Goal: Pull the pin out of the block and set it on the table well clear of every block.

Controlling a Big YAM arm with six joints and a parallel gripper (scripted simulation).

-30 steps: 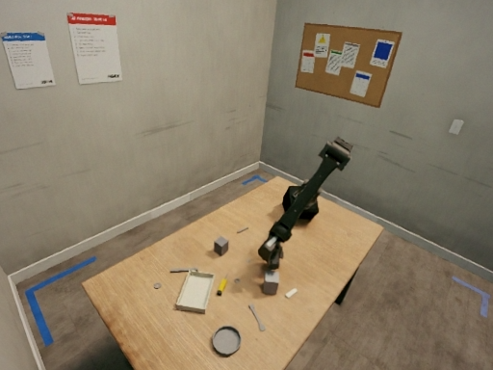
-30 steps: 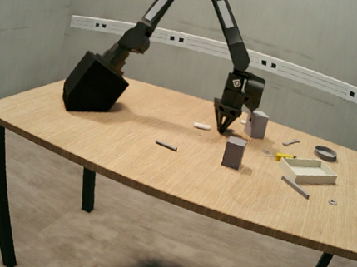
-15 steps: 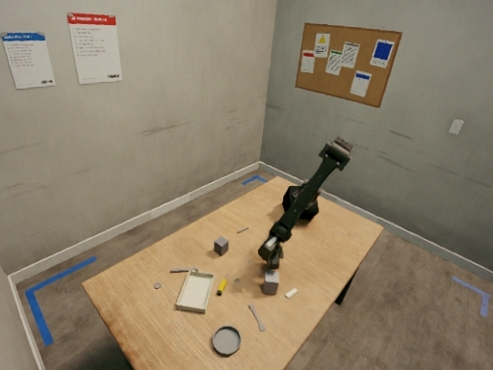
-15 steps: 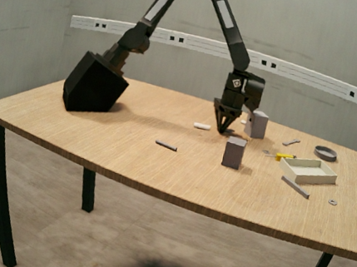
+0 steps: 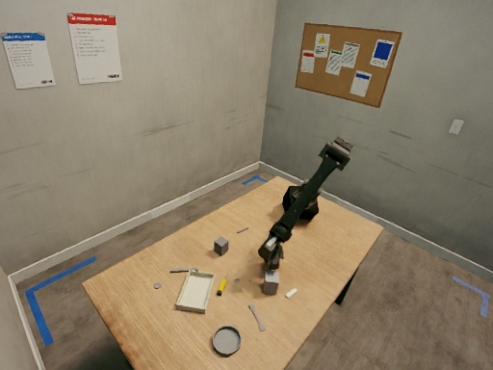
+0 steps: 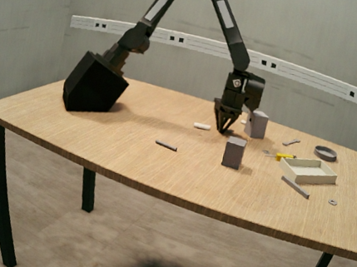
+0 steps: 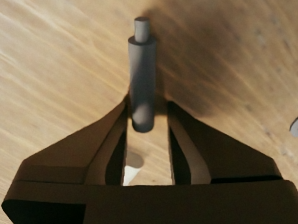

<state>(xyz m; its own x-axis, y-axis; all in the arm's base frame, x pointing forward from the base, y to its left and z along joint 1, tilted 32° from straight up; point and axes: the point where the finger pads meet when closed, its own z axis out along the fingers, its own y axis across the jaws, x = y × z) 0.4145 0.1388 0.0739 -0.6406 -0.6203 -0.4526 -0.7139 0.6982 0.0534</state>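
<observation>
My gripper is down at the table top, its fingers parted. The dark grey pin lies between the fingertips, pointing away from me, with a gap on each side. It is too small to make out in the top and exterior views. One grey block stands just beside the gripper. A second grey block stands further off, toward the middle of the table.
A white tray, a yellow piece, a round dish, a wrench, a white stub and a grey rod lie about. The arm's base stands at the far end.
</observation>
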